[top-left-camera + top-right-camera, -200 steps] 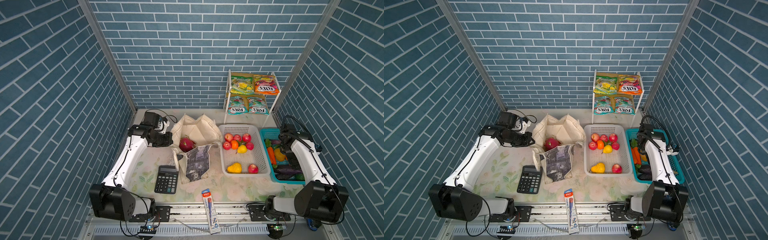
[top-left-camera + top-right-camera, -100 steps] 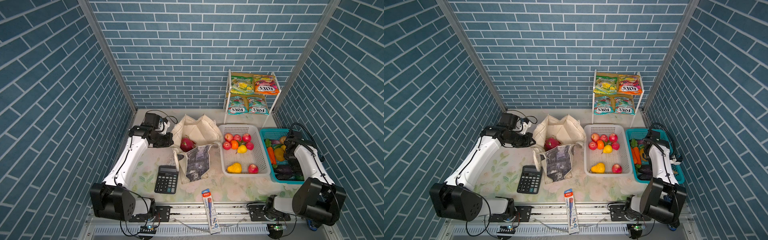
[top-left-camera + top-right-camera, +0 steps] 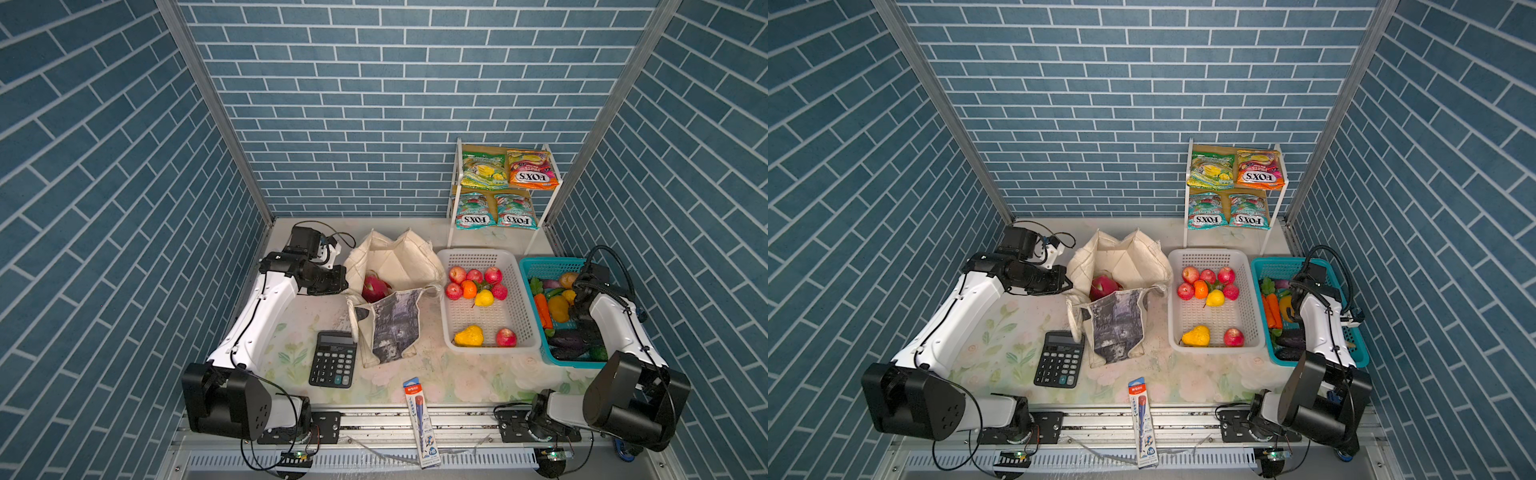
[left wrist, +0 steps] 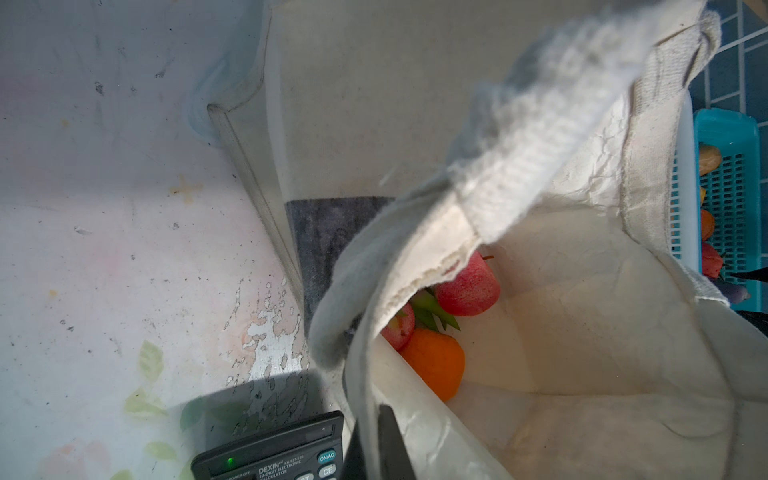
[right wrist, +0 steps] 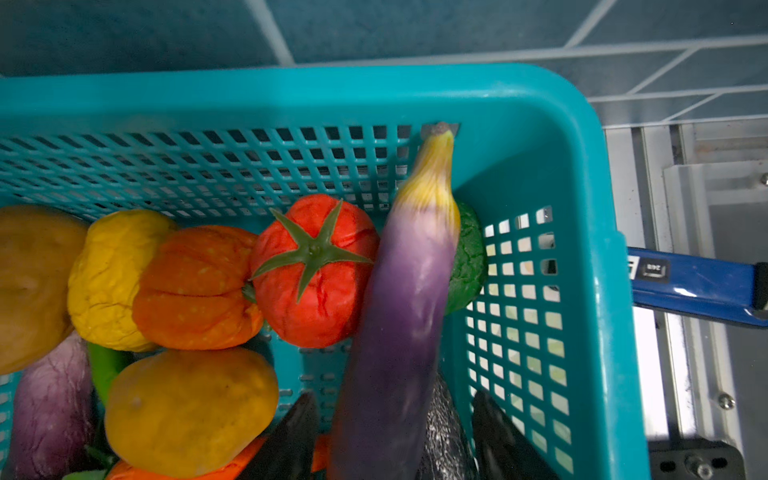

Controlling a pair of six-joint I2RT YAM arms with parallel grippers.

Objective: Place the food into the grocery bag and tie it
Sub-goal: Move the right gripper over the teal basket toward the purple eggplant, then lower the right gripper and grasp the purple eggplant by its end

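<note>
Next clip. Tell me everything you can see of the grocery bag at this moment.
The grocery bag is a soft, creased cream canvas tote standing open on the table, the calculator by its front left corner, its right side against the white basket. Its near wall, bearing a grey-purple printed panel, stands up; the lining is plain cream. A cream strap hangs beside the panel. Inside lie a pink dragon fruit and an orange fruit. The left gripper is shut on its left rim.
</note>
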